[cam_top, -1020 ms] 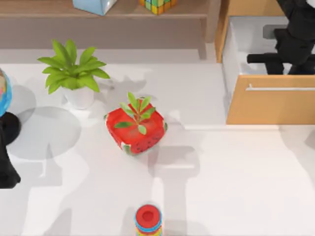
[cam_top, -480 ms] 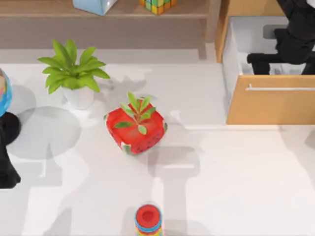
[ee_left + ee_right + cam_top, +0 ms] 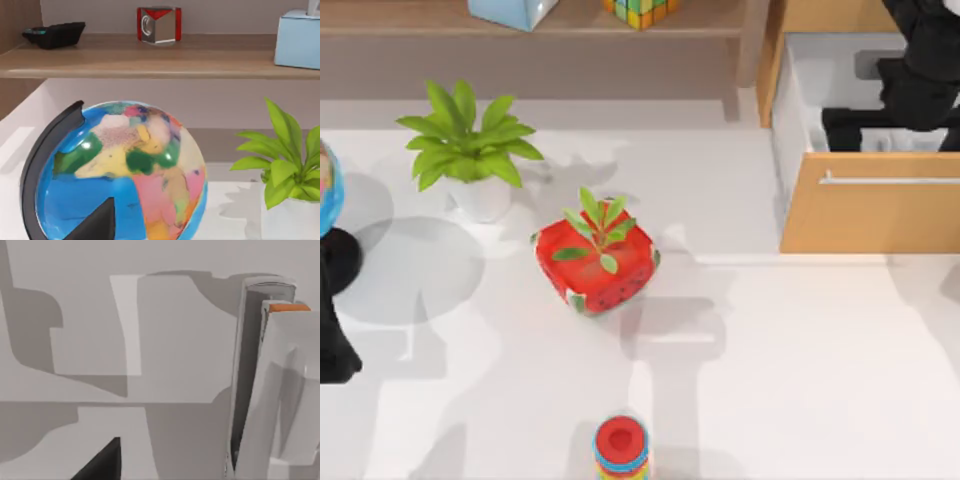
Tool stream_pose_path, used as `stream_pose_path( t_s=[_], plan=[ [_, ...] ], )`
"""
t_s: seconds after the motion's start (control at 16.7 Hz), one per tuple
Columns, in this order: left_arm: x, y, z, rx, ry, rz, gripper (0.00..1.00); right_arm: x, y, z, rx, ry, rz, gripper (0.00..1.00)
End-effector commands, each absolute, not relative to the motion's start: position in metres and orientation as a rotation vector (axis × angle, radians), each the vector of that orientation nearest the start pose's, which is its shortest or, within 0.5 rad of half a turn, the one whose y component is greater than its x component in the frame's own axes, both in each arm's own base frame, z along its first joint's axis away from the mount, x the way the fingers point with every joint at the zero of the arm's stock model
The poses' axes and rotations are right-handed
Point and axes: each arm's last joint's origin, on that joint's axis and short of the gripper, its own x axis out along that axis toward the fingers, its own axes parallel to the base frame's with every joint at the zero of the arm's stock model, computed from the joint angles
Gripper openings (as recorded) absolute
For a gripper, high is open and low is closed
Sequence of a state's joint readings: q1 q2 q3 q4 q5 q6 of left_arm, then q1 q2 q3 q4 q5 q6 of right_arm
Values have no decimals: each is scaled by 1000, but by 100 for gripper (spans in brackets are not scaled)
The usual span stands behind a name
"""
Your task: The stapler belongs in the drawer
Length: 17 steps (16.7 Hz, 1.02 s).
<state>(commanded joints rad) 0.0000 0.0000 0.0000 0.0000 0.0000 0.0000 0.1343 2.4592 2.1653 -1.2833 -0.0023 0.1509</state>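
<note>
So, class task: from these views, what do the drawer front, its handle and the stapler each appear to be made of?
The drawer front looks like light tan wood with a matt finish, flat and even in colour, though no grain shows; its interior is white. The handle looks like brushed metal: a thin silver bar. The stapler looks pale grey, possibly plastic or painted metal, smooth, with an orange insert at one end.

The drawer (image 3: pixel 868 215) is tan outside, white within. The stapler (image 3: pixel 265 385) is pale grey with an orange tip. A red watermelon-patterned pot (image 3: pixel 597 262) and a multicoloured globe (image 3: pixel 122 170) sit on the white desk (image 3: pixel 800 370).
</note>
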Motion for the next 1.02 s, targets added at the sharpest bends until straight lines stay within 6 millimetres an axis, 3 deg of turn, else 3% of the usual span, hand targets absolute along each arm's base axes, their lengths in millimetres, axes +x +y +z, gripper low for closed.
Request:
stream_pose_path(
  t_s=[0.12, 0.3, 0.48, 0.66, 0.84, 1.02],
  plan=[
    [106, -1, 160, 0, 0, 0, 100, 475, 71, 160, -4, 1553, 15, 100],
    [106, -1, 160, 0, 0, 0, 100, 468, 70, 185, -55, 1431, 63, 100],
    [106, -1, 160, 0, 0, 0, 100, 458, 72, 215, -146, 1225, 135, 100],
    [106, -1, 160, 0, 0, 0, 100, 443, 88, 236, -284, 975, 231, 100],
    [106, -1, 160, 0, 0, 0, 100, 423, 116, 239, -454, 716, 338, 100],
    [106, -1, 160, 0, 0, 0, 100, 396, 145, 223, -635, 462, 427, 100]
  ],
)
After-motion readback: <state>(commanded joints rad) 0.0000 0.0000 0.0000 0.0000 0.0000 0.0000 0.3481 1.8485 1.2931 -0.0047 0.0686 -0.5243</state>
